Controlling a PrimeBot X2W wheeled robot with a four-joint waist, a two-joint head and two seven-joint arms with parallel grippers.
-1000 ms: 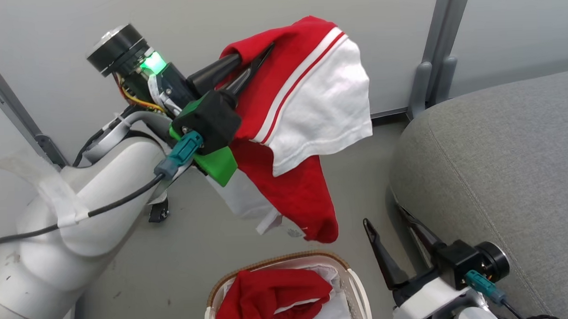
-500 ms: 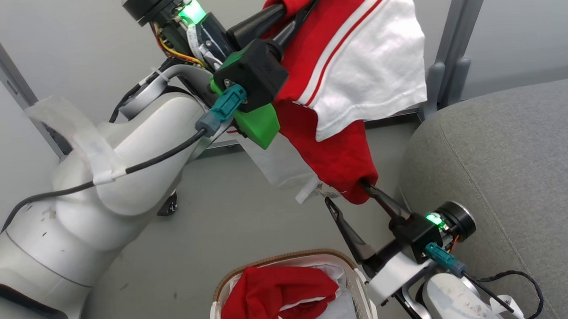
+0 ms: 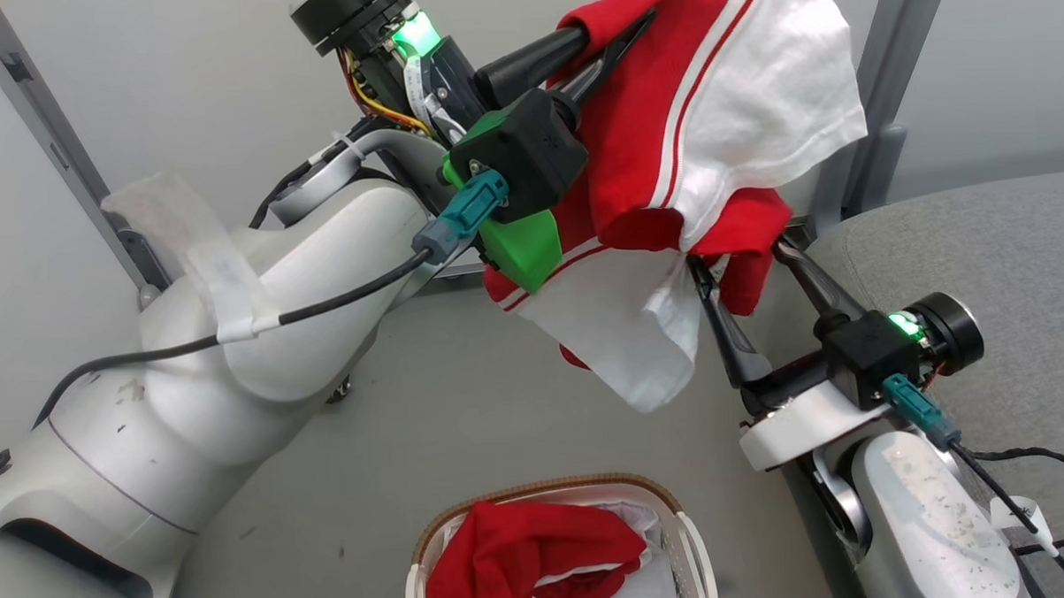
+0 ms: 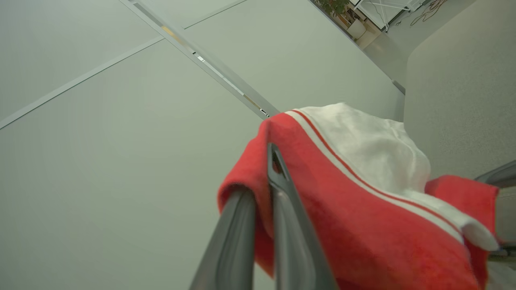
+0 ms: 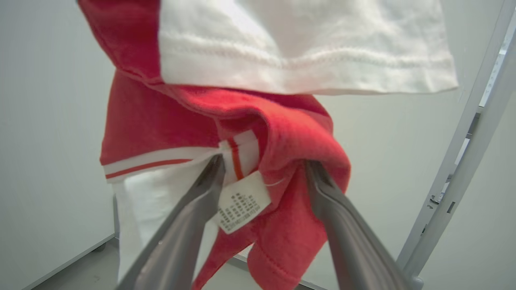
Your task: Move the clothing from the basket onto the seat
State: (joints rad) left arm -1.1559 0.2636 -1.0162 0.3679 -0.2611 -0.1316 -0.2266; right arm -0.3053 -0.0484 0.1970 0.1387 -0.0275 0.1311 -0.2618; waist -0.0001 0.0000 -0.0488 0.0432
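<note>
We hold one shirt clear of the basket, the left gripper clamped on its red fold. The right gripper, fingers spread, straddles the hanging hem, probably to steady it, near the seat; more clothing lies in the basket.

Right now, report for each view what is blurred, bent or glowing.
Head view: sharp, evenly lit; a green lamp glows on each wrist. Left wrist view: wall seams bow, near clothing soft. Right wrist view: jaws blur low down, care label fairly crisp.
</note>
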